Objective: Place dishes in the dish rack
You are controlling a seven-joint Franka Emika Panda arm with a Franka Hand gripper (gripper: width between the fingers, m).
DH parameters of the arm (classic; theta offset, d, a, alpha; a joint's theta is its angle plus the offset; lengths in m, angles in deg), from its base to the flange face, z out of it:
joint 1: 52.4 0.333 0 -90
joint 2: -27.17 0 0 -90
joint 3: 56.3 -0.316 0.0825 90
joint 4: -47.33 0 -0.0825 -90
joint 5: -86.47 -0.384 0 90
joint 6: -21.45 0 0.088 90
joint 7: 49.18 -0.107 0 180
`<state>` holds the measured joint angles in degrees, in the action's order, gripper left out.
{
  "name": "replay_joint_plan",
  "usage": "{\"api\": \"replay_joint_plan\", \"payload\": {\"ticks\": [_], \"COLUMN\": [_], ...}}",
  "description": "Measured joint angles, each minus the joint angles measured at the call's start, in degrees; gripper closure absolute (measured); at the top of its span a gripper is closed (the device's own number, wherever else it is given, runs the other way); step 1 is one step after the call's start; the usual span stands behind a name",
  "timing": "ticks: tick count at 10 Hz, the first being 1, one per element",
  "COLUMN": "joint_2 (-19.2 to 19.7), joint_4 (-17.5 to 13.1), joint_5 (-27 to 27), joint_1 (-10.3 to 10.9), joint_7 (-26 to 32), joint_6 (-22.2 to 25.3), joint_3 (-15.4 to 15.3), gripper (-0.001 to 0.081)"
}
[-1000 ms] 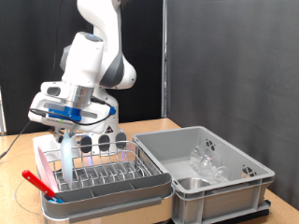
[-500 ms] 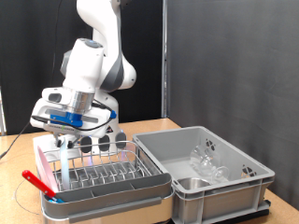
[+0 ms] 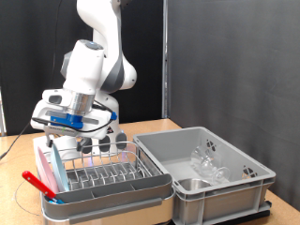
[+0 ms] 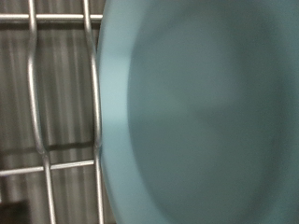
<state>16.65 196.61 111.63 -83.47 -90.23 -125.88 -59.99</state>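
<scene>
The dish rack, silver wire in a grey tray, stands at the exterior view's lower left. A round light-blue plate stands on edge and tilted among the prongs at the rack's left end. My gripper hangs just above the plate's top rim, its fingertips hard to make out. The wrist view is filled by the plate, with rack wires beside it and no fingers showing. Clear glass pieces and a shiny steel bowl lie in the grey bin.
The large grey plastic bin stands at the exterior view's right, right beside the rack. A red utensil lies across the rack's left front corner. A dark curtain hangs behind the wooden table.
The plate has moved toward the exterior view's left and down. It hung upright under the gripper and now stands lower and tilted in the rack. The arm shifted slightly down.
</scene>
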Motion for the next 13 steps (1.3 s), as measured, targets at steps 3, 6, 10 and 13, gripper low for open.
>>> {"api": "replay_joint_plan", "payload": {"ticks": [3, 6, 10, 13], "joint_2": [-3.58, -9.4, -11.19, -10.58], "joint_4": [-0.13, -1.25, -3.13, -2.97], "joint_5": [-2.78, -15.92, -19.75, -21.14], "joint_1": [0.16, 2.57, 3.84, 7.81], "joint_7": [1.5, 10.91, 13.34, 21.78], "joint_6": [0.2, 5.16, 11.16, 8.93], "joint_3": [0.78, 3.73, 4.17, 2.85], "gripper": [0.0015, 0.0001, 0.0001, 0.0001]}}
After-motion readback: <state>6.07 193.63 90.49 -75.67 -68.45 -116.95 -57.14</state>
